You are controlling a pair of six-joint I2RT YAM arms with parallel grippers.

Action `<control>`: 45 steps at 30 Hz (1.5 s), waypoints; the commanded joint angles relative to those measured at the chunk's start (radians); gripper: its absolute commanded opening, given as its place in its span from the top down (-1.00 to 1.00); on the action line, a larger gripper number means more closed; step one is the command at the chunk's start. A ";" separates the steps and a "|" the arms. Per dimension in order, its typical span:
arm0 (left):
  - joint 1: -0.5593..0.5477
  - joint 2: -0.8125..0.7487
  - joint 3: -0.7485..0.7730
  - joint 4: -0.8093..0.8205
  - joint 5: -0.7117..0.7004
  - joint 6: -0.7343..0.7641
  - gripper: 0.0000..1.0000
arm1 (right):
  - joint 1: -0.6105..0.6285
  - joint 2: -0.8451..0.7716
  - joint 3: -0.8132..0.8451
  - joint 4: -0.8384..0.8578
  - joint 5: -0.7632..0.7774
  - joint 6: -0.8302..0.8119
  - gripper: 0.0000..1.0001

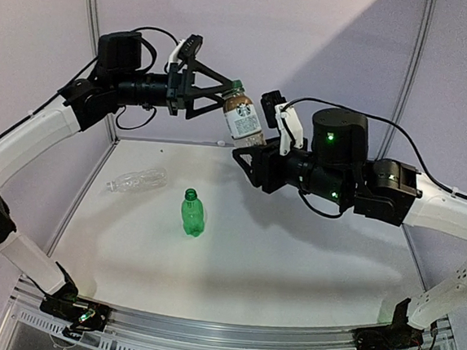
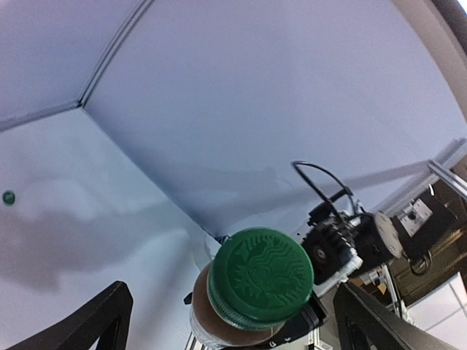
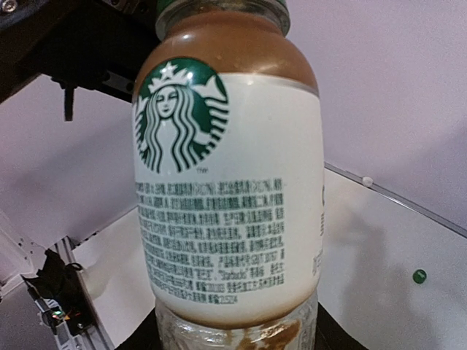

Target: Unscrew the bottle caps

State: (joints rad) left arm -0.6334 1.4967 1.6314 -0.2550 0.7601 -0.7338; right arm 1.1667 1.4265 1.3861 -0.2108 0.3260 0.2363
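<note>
Two arms meet in mid-air over the white table (image 1: 308,255). The right gripper (image 1: 250,153) clamps the bottom of the labelled bottle (image 1: 243,120), holding it tilted, with its dark green cap (image 1: 237,84) on top. The left gripper (image 1: 227,92) is spread wide, its fingers (image 2: 102,313) on either side of that cap and not touching it. Below, the clear ribbed bottle (image 1: 137,180) lies on its side near the upright green bottle (image 1: 192,214).
</note>
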 commanded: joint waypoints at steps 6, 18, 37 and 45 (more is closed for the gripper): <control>0.061 -0.134 -0.092 0.237 0.169 0.061 -0.95 | 0.004 -0.045 -0.042 0.150 -0.266 0.062 0.52; 0.061 -0.152 -0.103 0.292 0.233 0.181 -0.78 | 0.004 0.005 0.011 0.161 -0.429 0.107 0.52; 0.061 -0.273 -0.228 0.316 0.227 0.277 -0.65 | 0.004 0.034 0.031 0.168 -0.601 0.162 0.49; 0.061 -0.269 -0.202 0.312 0.247 0.280 -0.56 | 0.005 0.032 0.034 0.168 -0.618 0.167 0.49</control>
State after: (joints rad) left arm -0.5812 1.2285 1.3949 0.0761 0.9882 -0.4713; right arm 1.1667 1.4483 1.3884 -0.0616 -0.2699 0.3931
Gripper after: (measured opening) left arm 0.789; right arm 0.498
